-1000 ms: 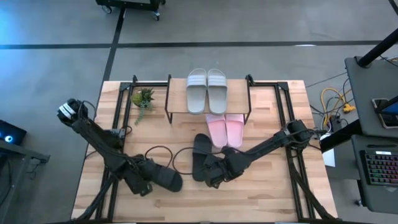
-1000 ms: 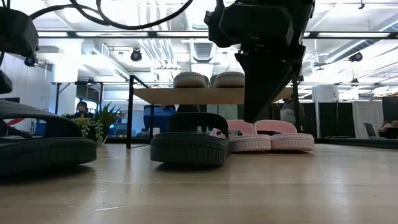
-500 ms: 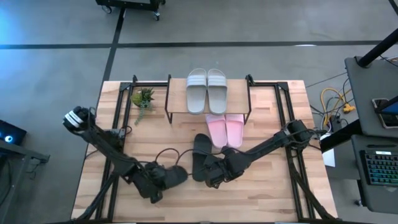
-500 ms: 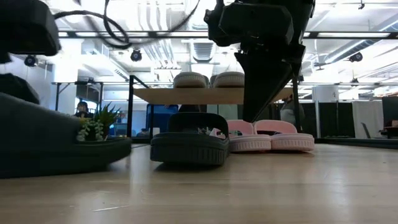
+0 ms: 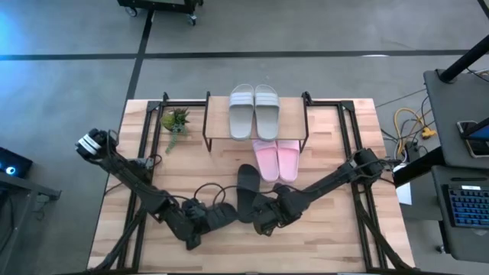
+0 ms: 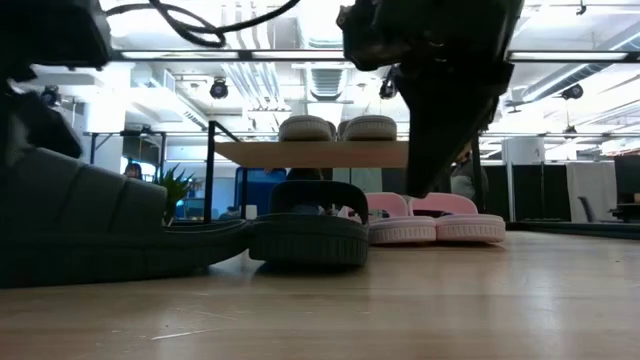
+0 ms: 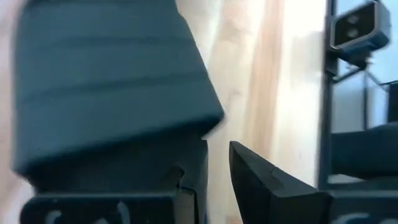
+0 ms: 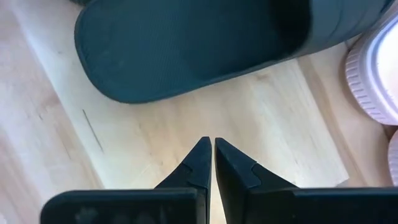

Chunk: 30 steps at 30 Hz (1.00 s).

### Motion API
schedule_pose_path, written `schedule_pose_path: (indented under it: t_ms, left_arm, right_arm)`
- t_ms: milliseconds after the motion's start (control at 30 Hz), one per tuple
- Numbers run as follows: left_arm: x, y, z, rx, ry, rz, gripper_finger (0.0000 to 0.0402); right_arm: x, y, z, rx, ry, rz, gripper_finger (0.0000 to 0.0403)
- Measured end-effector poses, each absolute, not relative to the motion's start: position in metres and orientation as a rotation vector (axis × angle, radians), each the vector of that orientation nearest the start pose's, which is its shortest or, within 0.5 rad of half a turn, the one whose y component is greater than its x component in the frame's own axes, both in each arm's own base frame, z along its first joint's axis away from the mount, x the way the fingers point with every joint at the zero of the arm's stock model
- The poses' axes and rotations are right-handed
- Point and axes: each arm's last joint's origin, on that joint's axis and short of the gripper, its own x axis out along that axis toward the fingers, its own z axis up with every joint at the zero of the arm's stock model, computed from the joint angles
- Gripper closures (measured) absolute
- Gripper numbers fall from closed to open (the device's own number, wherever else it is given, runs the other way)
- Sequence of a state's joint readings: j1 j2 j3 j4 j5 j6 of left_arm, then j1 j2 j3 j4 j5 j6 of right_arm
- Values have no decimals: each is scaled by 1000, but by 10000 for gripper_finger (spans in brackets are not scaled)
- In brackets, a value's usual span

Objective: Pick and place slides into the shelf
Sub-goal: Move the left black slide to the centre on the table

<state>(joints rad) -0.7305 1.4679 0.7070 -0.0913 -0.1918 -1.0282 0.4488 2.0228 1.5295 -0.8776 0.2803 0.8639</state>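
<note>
Light grey foam pair (image 5: 254, 111) on the small wooden shelf (image 5: 256, 130), pale pink pair (image 5: 276, 160) beneath; left fingers (image 5: 200, 221) clamped on one black foam slide (image 5: 218, 217), right fingers (image 5: 262, 224) closed empty beside the other (image 5: 248, 191) on the counter (image 5: 336, 237).

Two dark arms, black looped cables, white-marked left base, tapered matte-black fingers (image 8: 200, 163).

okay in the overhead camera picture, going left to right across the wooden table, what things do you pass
Small green plant → left gripper holding a black foam slide → second black foam slide → right gripper → pale pink foam slides. The light grey foam slides on the wooden-topped shelf overlap these, so they are left out.
</note>
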Motion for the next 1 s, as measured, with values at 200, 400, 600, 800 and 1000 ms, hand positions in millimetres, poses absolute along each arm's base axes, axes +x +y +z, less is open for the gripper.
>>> schedule_pose_path:
  t_ms: [200,400,600,800,1000]
  left_arm:
    - [200,-179,180,-633,930,-61,350]
    - [181,-170,188,-621,1004,18,350]
    - [153,-148,187,-516,1157,234,350]
    - [144,-135,176,-406,1154,355,350]
    - [146,-139,156,-442,1167,317,350]
  right_arm:
    - [365,166,185,255,1193,-384,390]
    - [380,174,189,332,1110,-218,390]
    - [388,175,191,401,1058,-167,390]
    - [407,172,177,538,1043,-55,390]
    - [434,166,153,738,976,2,390]
